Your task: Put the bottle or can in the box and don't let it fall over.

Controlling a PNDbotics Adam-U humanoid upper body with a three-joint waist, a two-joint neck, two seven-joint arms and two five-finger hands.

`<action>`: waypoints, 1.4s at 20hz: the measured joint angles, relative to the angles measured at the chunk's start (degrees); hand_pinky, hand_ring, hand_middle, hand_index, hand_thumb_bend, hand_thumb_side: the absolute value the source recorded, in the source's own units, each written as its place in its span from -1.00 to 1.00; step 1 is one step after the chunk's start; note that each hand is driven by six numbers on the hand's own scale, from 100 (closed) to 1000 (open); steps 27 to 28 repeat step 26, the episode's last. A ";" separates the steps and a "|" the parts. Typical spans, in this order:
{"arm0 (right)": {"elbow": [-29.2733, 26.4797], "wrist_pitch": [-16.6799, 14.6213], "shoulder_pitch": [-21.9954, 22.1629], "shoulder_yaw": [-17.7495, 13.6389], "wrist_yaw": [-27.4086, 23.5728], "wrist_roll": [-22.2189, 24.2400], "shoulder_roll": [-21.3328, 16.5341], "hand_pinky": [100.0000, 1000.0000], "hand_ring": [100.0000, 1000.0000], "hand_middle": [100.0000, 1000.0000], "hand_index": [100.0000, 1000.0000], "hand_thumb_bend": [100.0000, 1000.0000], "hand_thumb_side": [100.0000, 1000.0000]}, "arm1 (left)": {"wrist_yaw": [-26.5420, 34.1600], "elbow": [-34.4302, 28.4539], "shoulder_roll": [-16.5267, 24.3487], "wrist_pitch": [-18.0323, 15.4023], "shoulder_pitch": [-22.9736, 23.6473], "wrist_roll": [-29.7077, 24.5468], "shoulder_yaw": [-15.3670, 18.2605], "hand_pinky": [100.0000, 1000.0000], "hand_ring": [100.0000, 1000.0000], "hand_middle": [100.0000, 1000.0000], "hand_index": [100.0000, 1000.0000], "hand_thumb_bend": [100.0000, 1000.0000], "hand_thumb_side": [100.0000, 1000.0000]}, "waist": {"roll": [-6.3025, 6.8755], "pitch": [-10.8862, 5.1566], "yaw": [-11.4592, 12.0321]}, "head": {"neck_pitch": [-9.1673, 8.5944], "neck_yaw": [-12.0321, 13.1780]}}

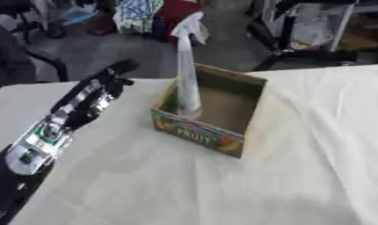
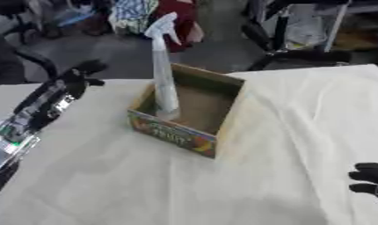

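Note:
A tall clear spray bottle (image 1: 187,74) with a white trigger head stands upright inside the open cardboard box (image 1: 246,94), against its left inner side. The box has a colourful fruit print on its front (image 1: 198,136) and sits on the white cloth. My left hand (image 1: 115,74) is left of the box, raised a little, apart from the bottle and holding nothing; its fingers look loosely extended. My right hand (image 2: 370,180) shows only as dark curled fingers at the lower right edge of the right eye view, far from the box.
The table (image 1: 299,176) is covered by a white cloth, with its far edge just behind the box. Beyond it lie a grey floor, chair legs (image 1: 46,61), a dark stand (image 1: 284,48) and coloured clutter.

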 measured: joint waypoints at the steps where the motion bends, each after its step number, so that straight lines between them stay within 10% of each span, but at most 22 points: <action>1: 0.04 -0.09 0.32 -0.10 0.16 -0.13 -0.15 0.51 0.63 0.58 0.60 -1.00 -0.01 | 0.89 -2.28 -0.34 0.87 2.28 -0.48 1.07 0.62 1.00 0.74 1.00 -1.00 0.66 | 0.00 -0.10 0.52 | 0.29 -0.27; 8: 0.35 -0.47 1.37 -0.70 0.74 -1.12 -0.56 0.50 0.63 0.58 0.59 -1.00 0.00 | 0.64 -11.30 -11.93 2.84 14.20 -2.88 7.03 0.53 1.00 0.65 0.95 -1.00 0.54 | -0.25 -0.76 3.11 | 1.45 -1.15; 15: 0.86 -0.84 3.13 -1.61 1.00 -2.52 -1.22 0.50 0.63 0.59 0.59 -1.00 0.00 | -2.79 -11.19 -25.16 3.86 16.14 -5.73 8.63 0.53 1.00 0.65 0.96 -0.98 0.66 | -0.73 -1.87 5.23 | 3.71 -1.86; 28: 1.60 -1.77 3.81 -2.59 1.66 -4.38 -1.72 0.51 0.64 0.60 0.61 -1.00 -0.02 | -3.42 -9.23 -28.80 6.15 15.09 -8.70 8.30 0.51 1.00 0.62 0.94 -0.91 0.73 | -1.38 -2.61 5.80 | 8.80 -5.23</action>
